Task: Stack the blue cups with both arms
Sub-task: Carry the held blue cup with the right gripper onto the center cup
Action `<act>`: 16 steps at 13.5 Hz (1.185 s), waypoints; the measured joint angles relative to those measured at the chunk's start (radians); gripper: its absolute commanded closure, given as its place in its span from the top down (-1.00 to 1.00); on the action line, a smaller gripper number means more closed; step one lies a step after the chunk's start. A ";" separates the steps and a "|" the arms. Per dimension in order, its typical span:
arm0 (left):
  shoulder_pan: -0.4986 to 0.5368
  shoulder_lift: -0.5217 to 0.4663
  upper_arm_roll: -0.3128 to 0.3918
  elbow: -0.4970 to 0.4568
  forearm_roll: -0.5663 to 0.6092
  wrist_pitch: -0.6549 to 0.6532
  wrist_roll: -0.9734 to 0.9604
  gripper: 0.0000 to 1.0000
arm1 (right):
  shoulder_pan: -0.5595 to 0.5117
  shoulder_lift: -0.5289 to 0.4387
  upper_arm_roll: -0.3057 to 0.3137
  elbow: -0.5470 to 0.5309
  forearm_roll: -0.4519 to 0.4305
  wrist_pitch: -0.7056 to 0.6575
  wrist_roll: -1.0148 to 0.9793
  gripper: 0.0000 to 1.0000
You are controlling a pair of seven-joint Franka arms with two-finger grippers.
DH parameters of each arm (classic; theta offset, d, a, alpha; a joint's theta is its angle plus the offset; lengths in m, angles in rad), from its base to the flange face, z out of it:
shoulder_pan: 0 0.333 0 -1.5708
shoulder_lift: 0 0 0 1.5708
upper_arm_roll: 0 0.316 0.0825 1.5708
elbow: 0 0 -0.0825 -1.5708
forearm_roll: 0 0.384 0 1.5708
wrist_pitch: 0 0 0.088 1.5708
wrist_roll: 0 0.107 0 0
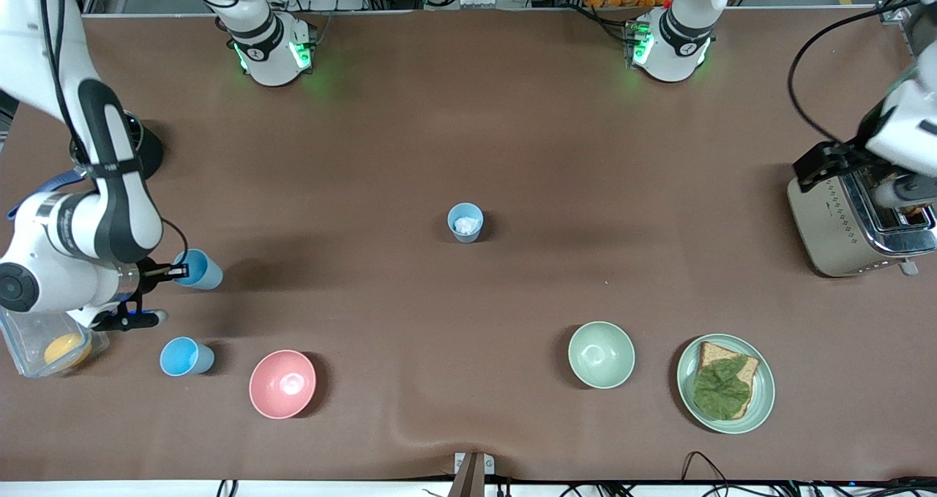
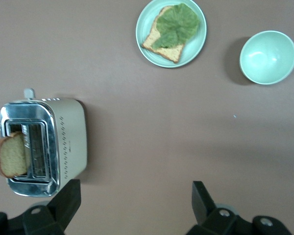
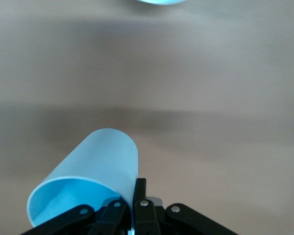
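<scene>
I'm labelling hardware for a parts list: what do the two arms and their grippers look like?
Both arms are glossy white with black and grey joint sections, green lights at the bases and black cables. The right gripper and left gripper have slim black fingers with silver rivets.

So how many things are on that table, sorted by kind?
Blue cups: 3
Bowls: 2, pink and green
Plate with bread and lettuce: 1
Toaster: 1
Clear tub holding something orange: 1
Total: 8
</scene>
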 measured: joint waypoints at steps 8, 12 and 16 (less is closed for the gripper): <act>-0.124 -0.008 0.168 0.000 -0.058 -0.034 0.060 1.00 | 0.215 -0.037 0.112 -0.017 0.225 -0.051 0.502 -1.00; -0.129 -0.008 0.160 -0.001 -0.059 -0.036 0.060 1.00 | 0.419 -0.038 0.114 0.006 0.307 0.003 0.816 -1.00; -0.130 -0.006 0.159 -0.001 -0.060 -0.036 0.058 1.00 | 0.564 -0.025 0.109 0.021 0.312 0.085 1.049 -1.00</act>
